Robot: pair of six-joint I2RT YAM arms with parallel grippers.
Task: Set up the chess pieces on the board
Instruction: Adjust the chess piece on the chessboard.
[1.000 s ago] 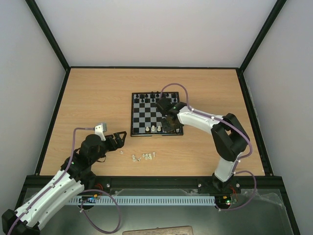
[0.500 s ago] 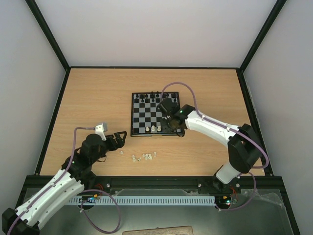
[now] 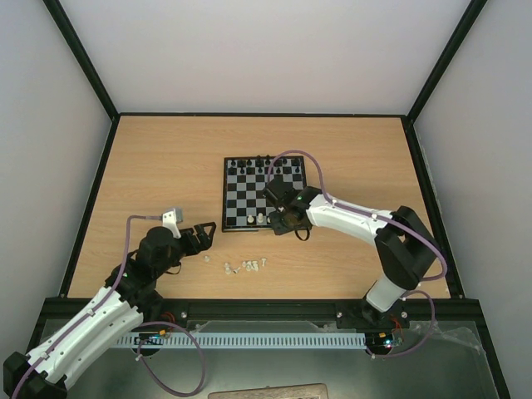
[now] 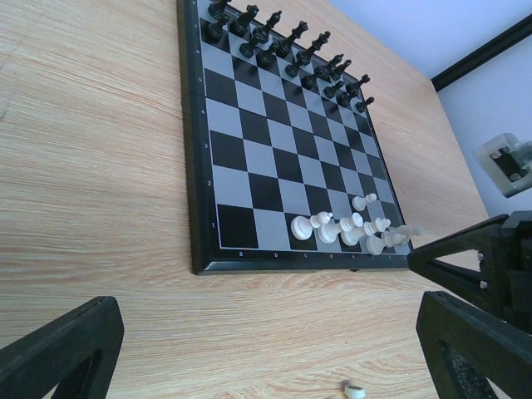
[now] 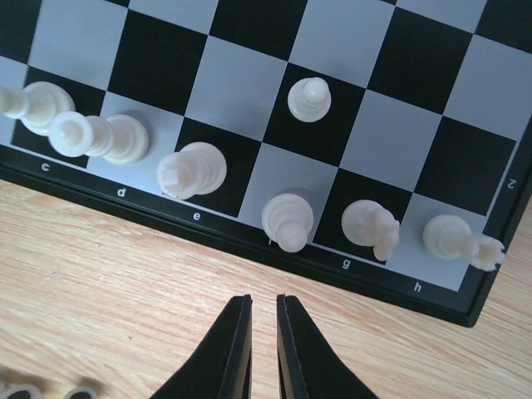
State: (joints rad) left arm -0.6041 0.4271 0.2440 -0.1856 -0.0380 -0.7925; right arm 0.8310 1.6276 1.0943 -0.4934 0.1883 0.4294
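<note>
Board (image 3: 241,199), right gripper (image 5: 263,301) withdrawn to its near edge, empty

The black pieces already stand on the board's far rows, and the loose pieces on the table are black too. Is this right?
No: the loose pieces on the table are white, as the top external view shows. The black pieces do stand on the board's far rows.

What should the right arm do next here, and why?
Likely move the right gripper to the loose white pieces on the table and open for one: its fingers are nearly closed, empty, just off the near edge of the board, and only one pawn stands on the second rank.
</note>
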